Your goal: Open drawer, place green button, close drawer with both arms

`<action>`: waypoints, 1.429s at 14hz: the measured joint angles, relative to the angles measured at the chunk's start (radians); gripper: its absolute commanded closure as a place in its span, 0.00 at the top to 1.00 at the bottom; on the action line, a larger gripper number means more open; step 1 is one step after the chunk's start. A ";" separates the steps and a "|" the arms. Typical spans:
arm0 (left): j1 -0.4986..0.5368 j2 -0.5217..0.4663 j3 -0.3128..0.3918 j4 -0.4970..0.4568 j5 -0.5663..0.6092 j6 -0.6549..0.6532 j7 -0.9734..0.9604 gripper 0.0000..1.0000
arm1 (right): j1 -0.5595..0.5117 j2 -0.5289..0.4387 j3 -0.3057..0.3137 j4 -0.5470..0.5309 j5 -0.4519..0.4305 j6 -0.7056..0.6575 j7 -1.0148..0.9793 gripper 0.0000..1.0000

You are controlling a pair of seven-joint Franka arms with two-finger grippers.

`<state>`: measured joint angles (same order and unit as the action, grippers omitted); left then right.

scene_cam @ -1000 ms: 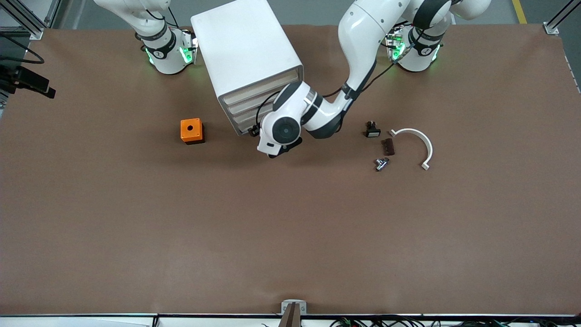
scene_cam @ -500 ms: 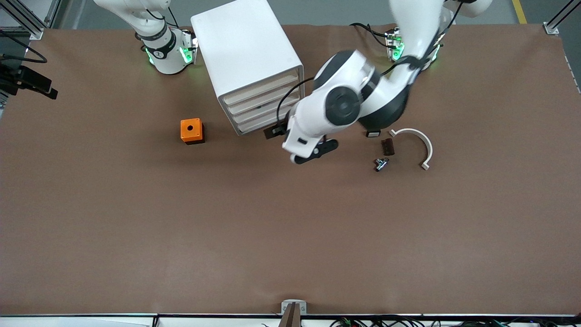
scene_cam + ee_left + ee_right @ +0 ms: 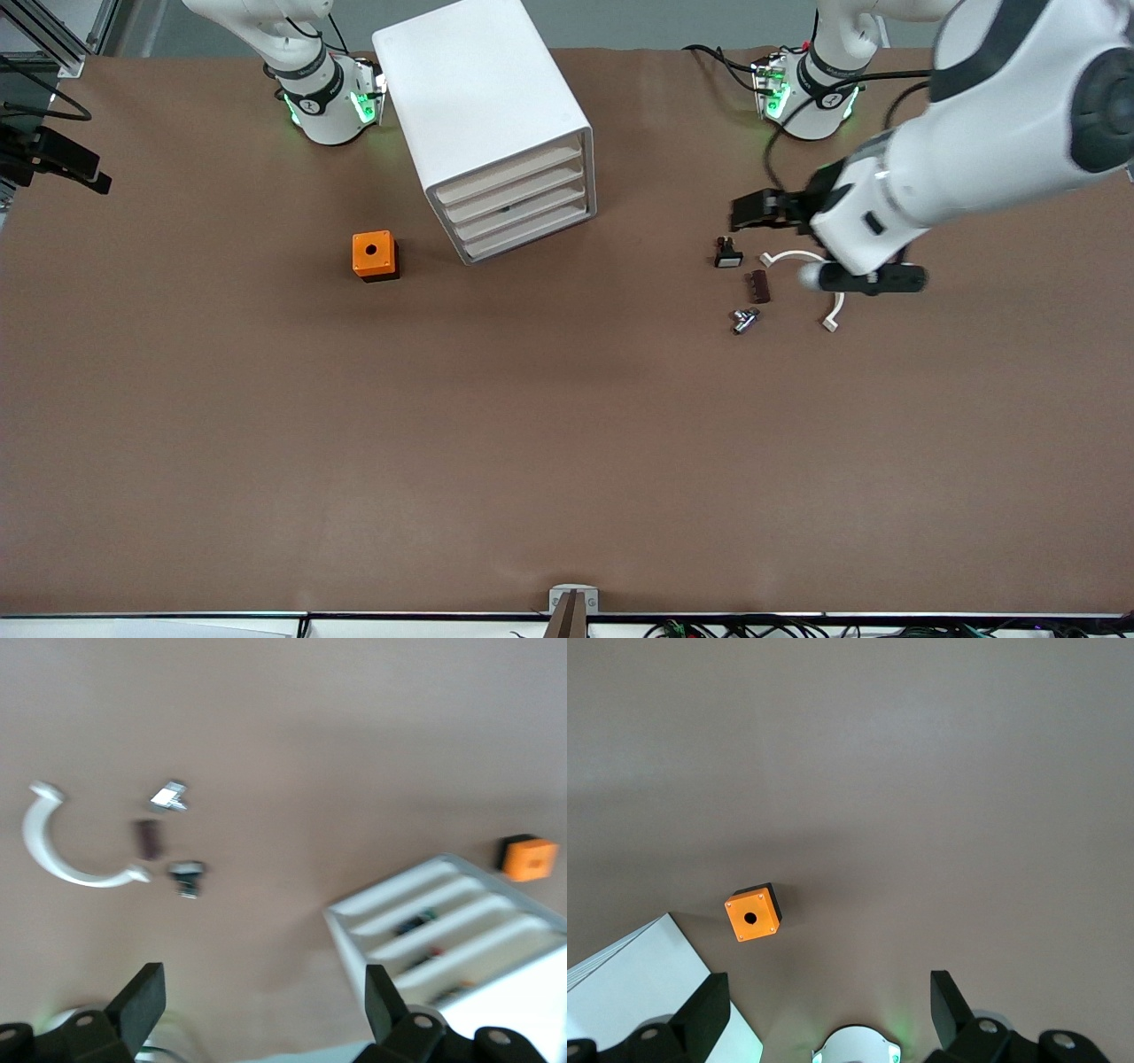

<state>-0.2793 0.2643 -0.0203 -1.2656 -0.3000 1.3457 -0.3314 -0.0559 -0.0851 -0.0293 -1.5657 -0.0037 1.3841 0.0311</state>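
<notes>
Swung away from cabinet, left gripper gapes over curved white bracket.

One cabinet, three drawers. One orange box. One black switch. One brown block. One metal fitting. One white curved clamp. Two arms, two grippers.

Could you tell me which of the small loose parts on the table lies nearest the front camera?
The small silver metal fitting: it lies lower in the front view than the dark brown block and the black switch.
</notes>
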 measured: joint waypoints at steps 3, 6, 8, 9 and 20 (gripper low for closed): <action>0.084 -0.012 0.000 -0.018 0.098 -0.011 0.133 0.99 | 0.000 0.000 -0.001 0.000 0.000 0.012 0.000 1.00; 0.195 -0.012 0.001 -0.028 0.143 -0.012 0.267 0.99 | 0.000 -0.003 -0.001 0.003 0.000 0.026 0.000 1.00; 0.243 -0.012 0.001 -0.034 0.161 0.017 0.303 0.99 | 0.000 -0.005 -0.001 0.006 0.001 0.038 0.000 1.00; 0.249 -0.012 0.001 -0.039 0.175 0.057 0.307 0.99 | 0.000 -0.005 -0.001 0.007 0.001 0.045 0.000 1.00; 0.244 -0.153 -0.027 -0.250 0.310 0.347 0.307 0.99 | 0.000 -0.005 -0.002 0.009 0.040 0.055 0.000 1.00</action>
<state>-0.0349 0.1113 -0.0469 -1.5158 0.0102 1.6926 -0.0245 -0.0556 -0.0903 -0.0310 -1.5570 0.0365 1.4394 0.0311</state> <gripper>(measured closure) 0.004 0.000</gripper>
